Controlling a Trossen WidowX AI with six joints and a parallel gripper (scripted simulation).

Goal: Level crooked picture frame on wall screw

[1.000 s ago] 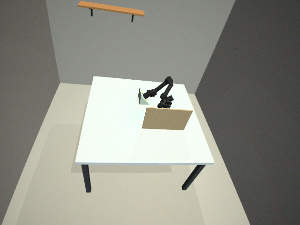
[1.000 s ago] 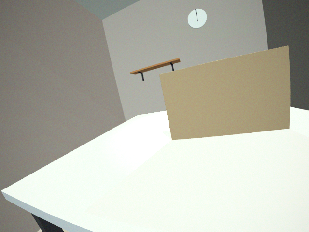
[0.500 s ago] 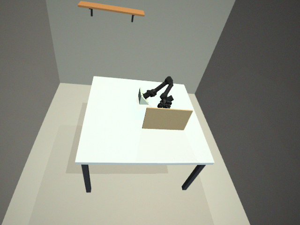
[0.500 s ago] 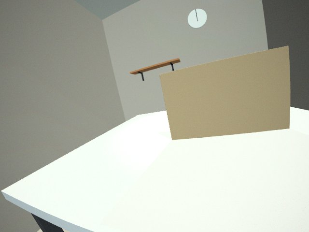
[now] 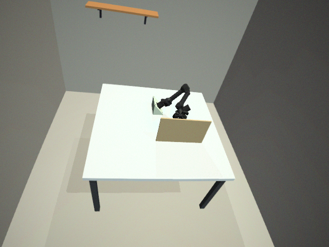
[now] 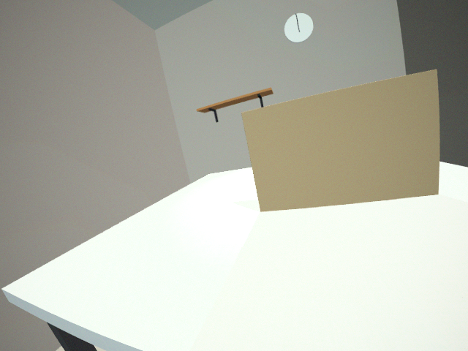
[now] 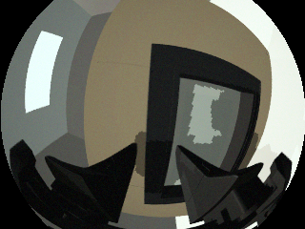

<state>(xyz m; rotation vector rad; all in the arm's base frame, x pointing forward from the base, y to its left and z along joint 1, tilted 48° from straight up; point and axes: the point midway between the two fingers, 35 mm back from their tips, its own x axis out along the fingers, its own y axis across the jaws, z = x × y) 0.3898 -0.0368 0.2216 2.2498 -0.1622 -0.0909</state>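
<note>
A black picture frame (image 7: 159, 91) with a grey glass pane hangs on the tan board (image 7: 119, 48). The wrist view is rolled, with the table on its right, so the frame's bar on the image left is its upper one. That bar leans slightly in the image; I cannot tell how far the frame is off level. My gripper (image 7: 156, 148) is partly open, with its fingertips on either side of this bar. A narrow gap shows between one fingertip and the bar's outer edge. In the top view the gripper (image 5: 179, 116) is just behind the board. Screw and notched strip are hidden.
The board (image 5: 183, 130) (image 6: 344, 147) stands upright on the white table (image 5: 122, 148) (image 6: 131, 272) and hides the frame from the top and exterior views. A pale green wedge (image 5: 158, 111) stands at the arm's base. An orange shelf (image 5: 122, 10) (image 6: 234, 101) is on the far wall.
</note>
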